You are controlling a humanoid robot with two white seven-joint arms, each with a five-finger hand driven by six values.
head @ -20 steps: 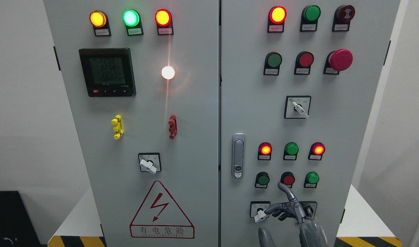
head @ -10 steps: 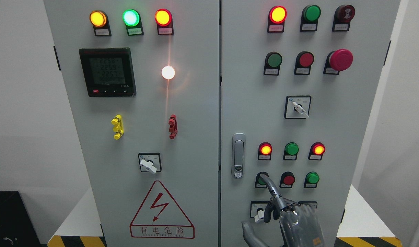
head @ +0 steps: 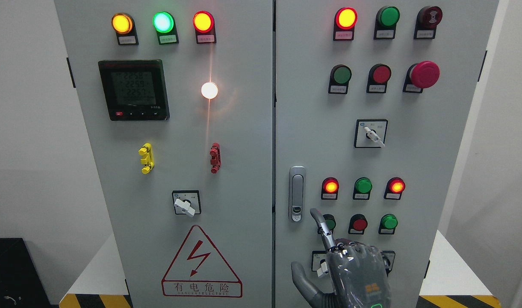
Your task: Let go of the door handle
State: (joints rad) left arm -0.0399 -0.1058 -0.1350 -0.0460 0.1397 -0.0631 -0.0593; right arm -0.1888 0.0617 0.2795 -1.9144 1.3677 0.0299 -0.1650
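Grey hand: my right hand (head: 357, 273) comes up from the bottom edge right of the middle, back of the hand toward my camera; the wrist and forearm are cut off by the frame.
Hidden: the palm covers most of a small selector switch (head: 322, 262) low on the right door (head: 312, 128); I only see its left edge and a bit of white knob.
Hard to read: labels under the lamps and buttons are too small for me to make out; the meter (head: 133, 90) digits are blurred.
Fingers: one finger (head: 322, 226) is stretched straight up, the thumb (head: 301, 280) sticks out to the left, and the rest are curled along the knuckles.
Grip: I see nothing held in the hand.
Contact: the raised fingertip overlaps the edge of a dark green button (head: 328, 223); I cannot tell whether it touches it or the door.
Door handle: the silver door handle (head: 297, 193) stands upright just up and left of the raised fingertip, apart from it, flat in its recess near the door's left edge.
Near the finger: a red button (head: 359, 223) and a green button (head: 389, 222) sit to its right; lit lamps line up above them.
Left hand: not in my view.
Far from the fingers: a lightning warning triangle (head: 201, 263) on the left door (head: 175, 141).
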